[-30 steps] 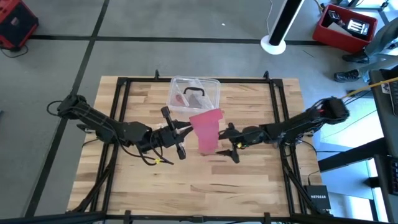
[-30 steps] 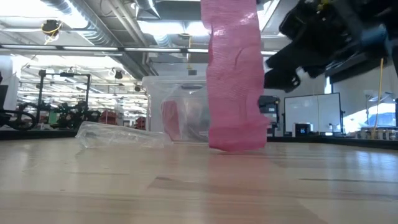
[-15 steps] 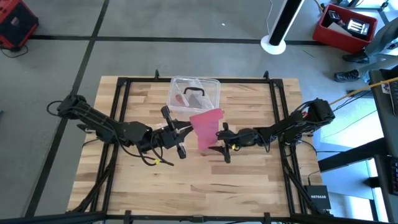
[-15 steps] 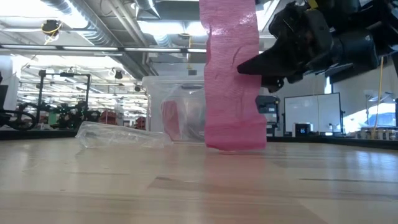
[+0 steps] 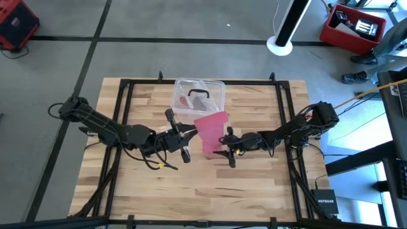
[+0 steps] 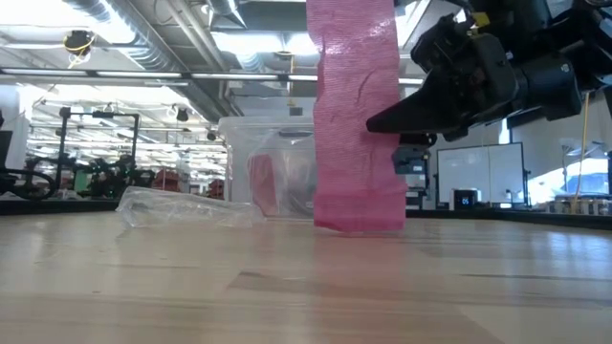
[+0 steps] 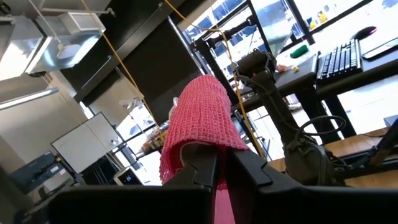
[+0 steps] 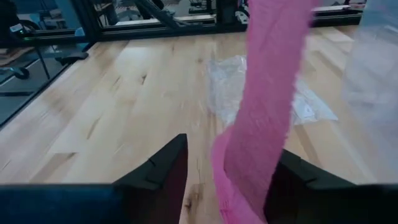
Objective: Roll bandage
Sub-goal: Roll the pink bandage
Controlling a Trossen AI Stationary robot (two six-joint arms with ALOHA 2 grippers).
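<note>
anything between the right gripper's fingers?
Yes: the hanging bandage passes between the right gripper fingers, seen in the right wrist view. Left gripper holds its top.

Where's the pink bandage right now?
In the high view the bandage hangs near the table's middle, just in front of the clear plastic box, pinched at its top by the left gripper, with the right gripper at its lower part.

Left pincer (image 5: 191, 131) clamped shut; right pincer (image 5: 222, 145) half-spread, both mid-table.
</note>
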